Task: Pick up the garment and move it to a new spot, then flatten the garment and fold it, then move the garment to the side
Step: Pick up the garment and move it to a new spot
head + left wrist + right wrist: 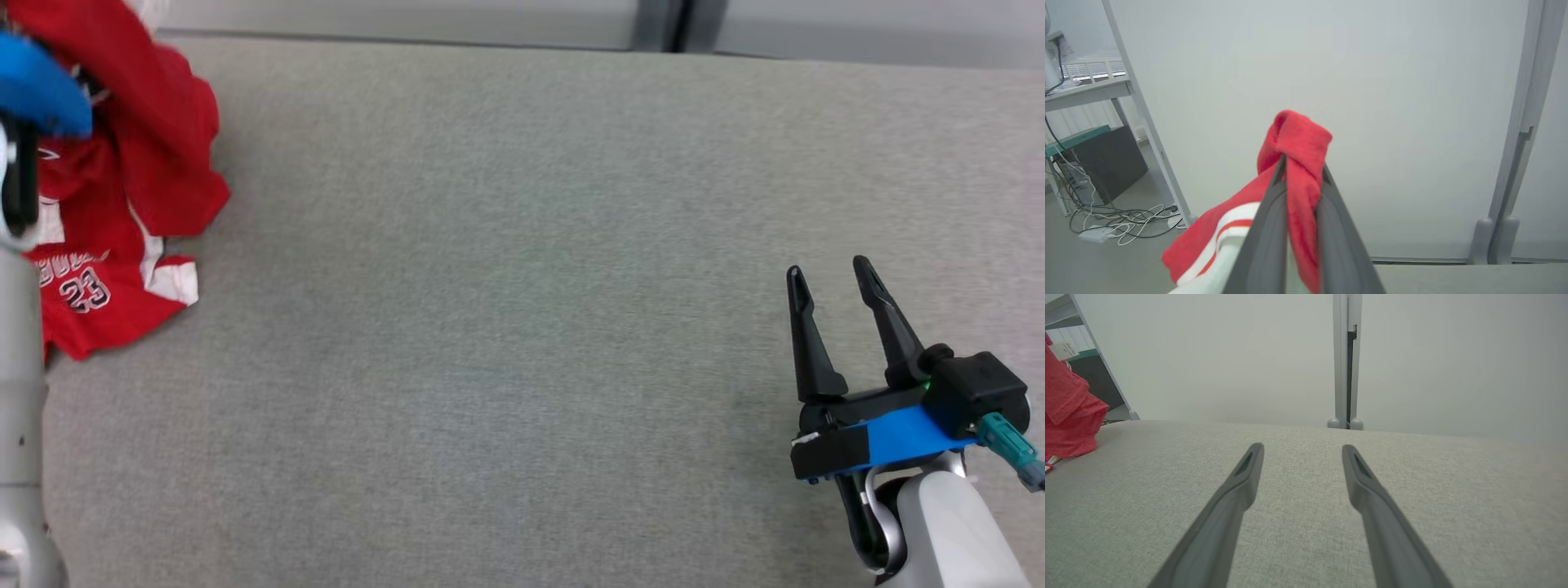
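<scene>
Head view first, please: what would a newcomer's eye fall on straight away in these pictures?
The red jersey, white-trimmed and numbered 23, stands out crumpled at the far left of the plain grey fabric surface. In the left wrist view the left gripper has its jaws shut on a bunched fold of it. The right gripper sits at the lower right of the head view, jaws open, with nothing between them.

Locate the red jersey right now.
Head view: red jersey bunched at the far left edge of the grey surface, a fold clamped in the left tool; the open right tool sits far off, lower right.
</scene>
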